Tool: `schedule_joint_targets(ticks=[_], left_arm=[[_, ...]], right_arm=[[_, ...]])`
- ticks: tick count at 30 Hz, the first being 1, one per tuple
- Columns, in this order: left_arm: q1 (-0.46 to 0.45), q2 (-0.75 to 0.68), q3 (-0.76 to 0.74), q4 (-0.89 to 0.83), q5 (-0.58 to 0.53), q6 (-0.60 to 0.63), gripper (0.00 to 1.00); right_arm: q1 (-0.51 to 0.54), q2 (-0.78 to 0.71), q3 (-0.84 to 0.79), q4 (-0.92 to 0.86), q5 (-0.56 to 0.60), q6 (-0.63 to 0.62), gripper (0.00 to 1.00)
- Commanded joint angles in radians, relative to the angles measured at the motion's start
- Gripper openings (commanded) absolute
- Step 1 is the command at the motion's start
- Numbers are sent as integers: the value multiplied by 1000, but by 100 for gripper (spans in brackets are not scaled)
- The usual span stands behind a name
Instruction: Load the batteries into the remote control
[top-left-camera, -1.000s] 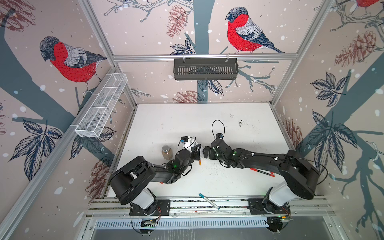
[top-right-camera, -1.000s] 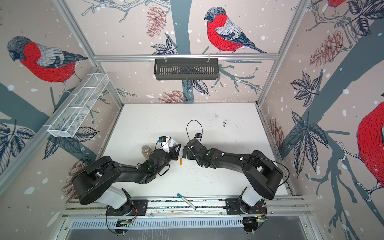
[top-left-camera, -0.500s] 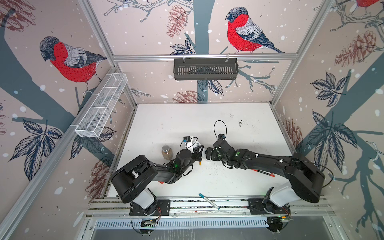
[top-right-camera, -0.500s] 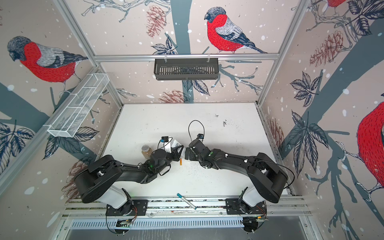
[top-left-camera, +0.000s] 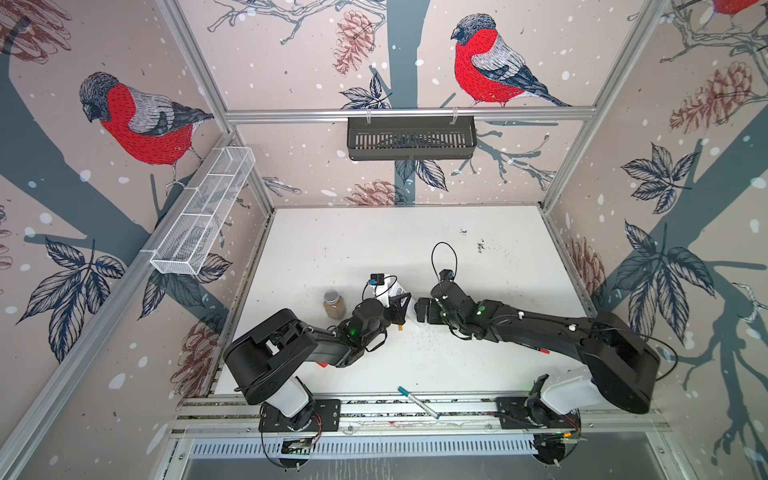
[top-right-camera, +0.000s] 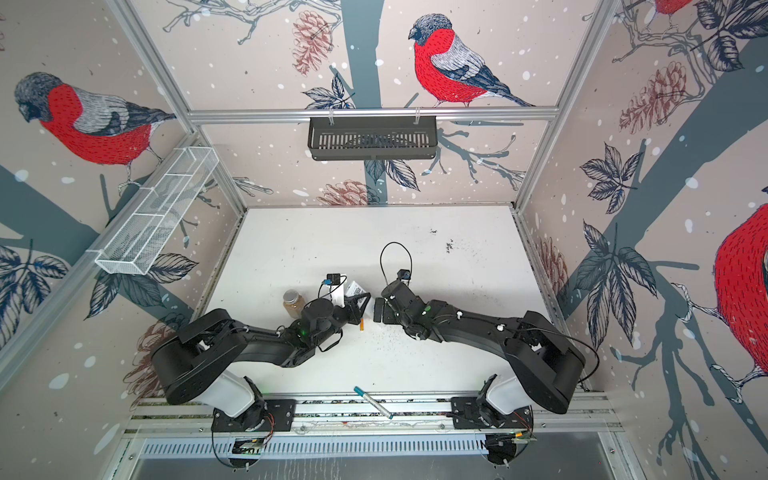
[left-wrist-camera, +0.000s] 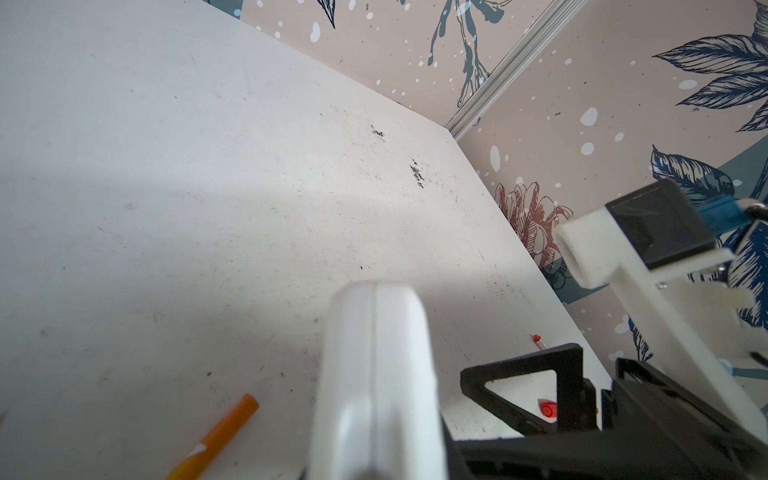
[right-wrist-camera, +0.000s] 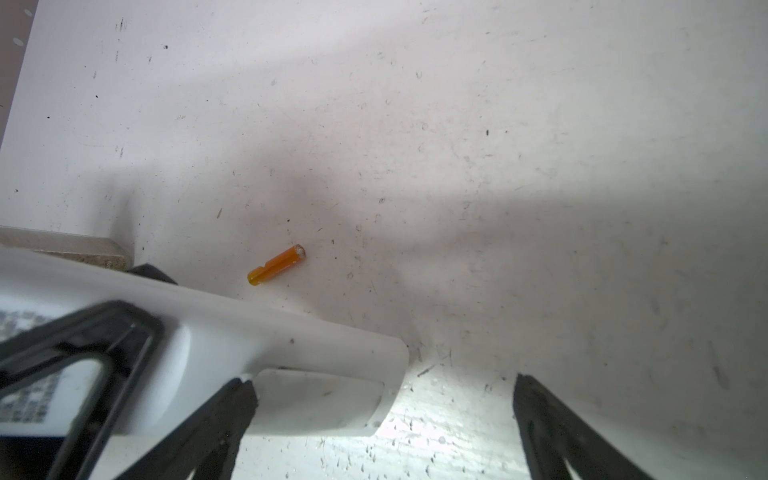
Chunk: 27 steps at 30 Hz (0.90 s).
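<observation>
The remote control (top-left-camera: 397, 289) sits just left of centre in both top views. My left claw (top-left-camera: 404, 306) is closed tight on it. Its free end reaches between the jaws of my right claw (top-left-camera: 421, 310), which are spread as wide as they go. It lies close by one finger (right-wrist-camera: 228, 419), and that claw grips nothing. One orange battery (top-left-camera: 400, 327) lies loose just below them in the frame.

The table (top-left-camera: 353, 249) is white, scuffed and peppered with dark specks. A jar (top-left-camera: 333, 305) of brown stuff stands left of my left claw, and a teal-capped pen (top-left-camera: 417, 402) lies at lower centre. The walls wear bullfinches and pine cones. There is a black basket (top-left-camera: 411, 137) at upper centre and a white mesh tray (top-left-camera: 199, 220) at left.

Against a second ago, my right claw sits a touch further right and lower, and the battery has not moved.

The remote's long axis runs diagonally from upper left to lower right, free end toward my right claw. The battery's runs nearly up and down the frame.
</observation>
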Motion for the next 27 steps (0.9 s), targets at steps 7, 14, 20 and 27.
schedule_joint_targets(ticks=[7,14,20,27], left_arm=[[-2,3,-4,-128,-7,50,0],[-1,10,-3,-122,-2,48,0],[-2,16,-7,-111,8,45,0],[-2,22,-6,-106,19,45,0]], right_arm=[[-4,-29,-12,-79,71,-37,100],[2,-40,-7,-48,53,-62,100],[6,-59,4,0,26,-105,100],[12,-78,18,28,5,-152,100]])
